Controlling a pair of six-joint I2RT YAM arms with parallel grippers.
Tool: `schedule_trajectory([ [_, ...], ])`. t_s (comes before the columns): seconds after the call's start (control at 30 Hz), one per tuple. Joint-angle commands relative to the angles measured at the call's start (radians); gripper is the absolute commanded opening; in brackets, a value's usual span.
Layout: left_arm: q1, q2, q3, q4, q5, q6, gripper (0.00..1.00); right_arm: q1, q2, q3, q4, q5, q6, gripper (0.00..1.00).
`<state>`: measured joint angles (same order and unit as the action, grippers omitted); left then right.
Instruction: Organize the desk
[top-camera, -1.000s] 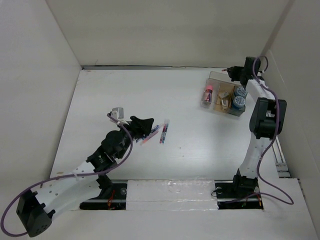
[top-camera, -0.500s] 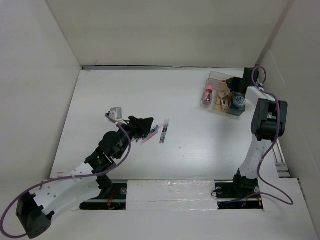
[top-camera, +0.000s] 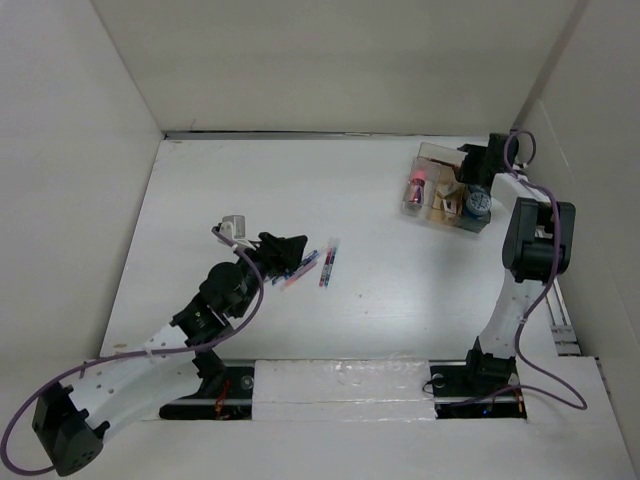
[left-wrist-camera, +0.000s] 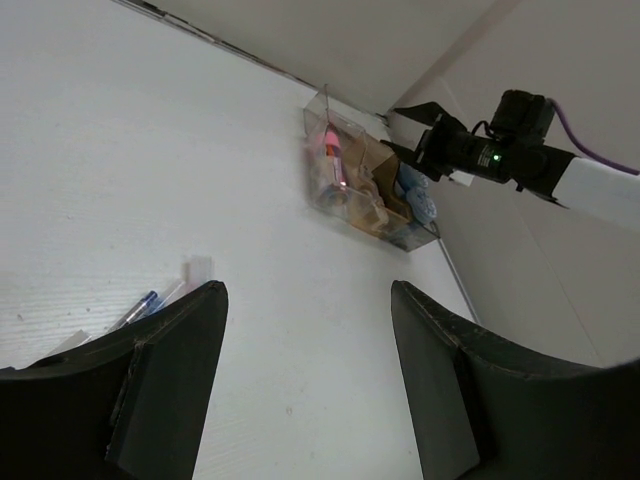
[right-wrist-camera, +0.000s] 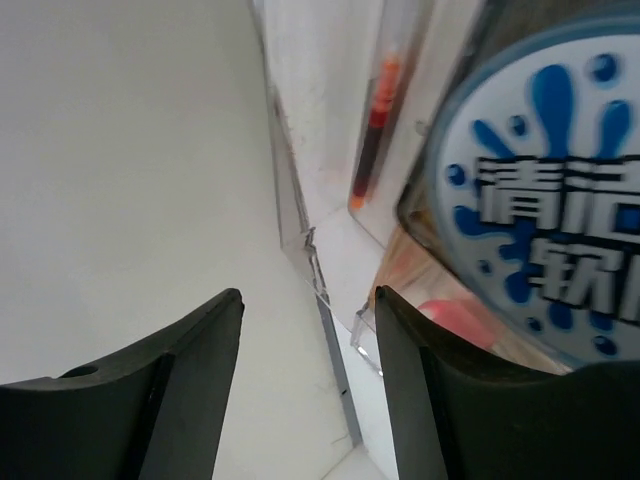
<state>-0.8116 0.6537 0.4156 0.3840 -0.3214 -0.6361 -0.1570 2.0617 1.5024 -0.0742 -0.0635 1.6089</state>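
Left wrist view: the left tool is spread wide with nothing between its fingers, held well above the tabletop. The loose pens lie just beside and ahead of it in the middle of the tabletop, some touching each other and none gripped.

The right tool is also spread and empty. It sits at the far right corner, right up against the clear tray, with the tray's thin wall running between its fingers in the wrist view. A round blue-and-white lidded tub fills the view close on the right. An orange-tipped pen stands in a compartment beyond, and something pink sits low down but is too blurred to name. The white tabletop spans the whole scene under both arms, with side walls close to the tray.

Risks, as a judgement:
- **Right tool and tray:** a finger looks likely to hook the wall, so any sideways or upward move may drag or tip the light tray and spill its contents.
- **Left tool and pens:** a shallow approach may push the pens instead of straddling one, rolling them apart. Closing on the touching pens may pinch two at once.
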Motion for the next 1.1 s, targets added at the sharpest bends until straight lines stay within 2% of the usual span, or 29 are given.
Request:
schedule_trajectory([
  [0.0,-0.004,0.024,0.005,0.030,-0.019,0.021,0.63,0.037,-0.113,0.009,0.129,0.013,-0.050,0.60],
  [0.03,-0.004,0.037,0.008,0.033,-0.022,0.024,0.63,0.053,-0.136,-0.008,0.151,0.030,-0.069,0.59],
  [0.1,-0.004,0.047,0.009,0.036,-0.037,0.027,0.63,0.105,-0.186,-0.086,0.214,0.033,-0.144,0.45],
  [0.17,-0.004,0.063,0.015,0.041,-0.047,0.027,0.63,0.192,-0.276,-0.222,0.340,0.021,-0.238,0.29],
  [0.2,-0.004,0.069,0.017,0.046,-0.057,0.027,0.63,0.229,-0.303,-0.263,0.362,0.021,-0.279,0.12],
  [0.27,-0.004,0.072,0.017,0.050,-0.070,0.026,0.63,0.316,-0.372,-0.338,0.366,0.042,-0.379,0.01],
  [0.3,-0.004,0.073,0.017,0.052,-0.086,0.023,0.63,0.417,-0.391,-0.405,0.358,0.057,-0.412,0.00],
  [0.37,-0.004,0.063,0.011,0.047,-0.111,0.012,0.63,0.532,-0.425,-0.464,0.360,0.149,-0.490,0.00],
  [0.4,-0.004,0.057,0.005,0.043,-0.139,0.003,0.63,0.644,-0.429,-0.494,0.343,0.177,-0.522,0.00],
  [0.43,-0.004,0.038,-0.012,0.042,-0.151,-0.014,0.63,0.693,-0.428,-0.492,0.308,0.218,-0.544,0.00],
  [0.47,-0.004,0.029,-0.023,0.046,-0.166,-0.025,0.64,0.735,-0.431,-0.485,0.195,0.237,-0.585,0.00],
  [0.53,-0.004,0.002,-0.047,0.049,-0.195,-0.036,0.65,0.836,-0.454,-0.513,0.127,0.331,-0.619,0.01],
  [0.57,-0.004,-0.003,-0.050,0.049,-0.203,-0.037,0.65,0.862,-0.472,-0.534,0.088,0.370,-0.644,0.06],
  [0.6,-0.004,-0.008,-0.052,0.044,-0.211,-0.036,0.65,0.882,-0.517,-0.557,0.077,0.402,-0.653,0.27],
  [0.63,-0.004,-0.017,-0.054,0.044,-0.212,-0.034,0.65,0.896,-0.535,-0.591,0.047,0.430,-0.661,0.37],
  [0.7,-0.004,-0.020,-0.052,0.042,-0.214,-0.031,0.65,0.905,-0.566,-0.605,-0.010,0.430,-0.676,0.46],
  [0.77,-0.004,-0.017,-0.047,0.039,-0.215,-0.028,0.65,0.919,-0.558,-0.597,-0.051,0.422,-0.701,0.43],
  [0.8,-0.004,-0.016,-0.044,0.027,-0.215,-0.031,0.65,0.919,-0.543,-0.582,-0.070,0.427,-0.708,0.31],
  [0.87,-0.004,-0.016,-0.037,0.018,-0.212,-0.031,0.65,0.957,-0.474,-0.520,-0.126,0.450,-0.730,0.24],
  [0.93,-0.004,-0.014,-0.040,0.024,-0.205,-0.028,0.65,0.967,-0.410,-0.476,-0.147,0.449,-0.753,0.22],
  [1.03,-0.004,0.000,-0.041,0.033,-0.196,-0.025,0.65,1.005,-0.377,-0.421,-0.147,0.435,-0.788,0.29],
  [1.07,-0.004,0.009,-0.034,0.024,-0.186,-0.022,0.65,1.005,-0.353,-0.398,-0.147,0.439,-0.808,0.41],
])
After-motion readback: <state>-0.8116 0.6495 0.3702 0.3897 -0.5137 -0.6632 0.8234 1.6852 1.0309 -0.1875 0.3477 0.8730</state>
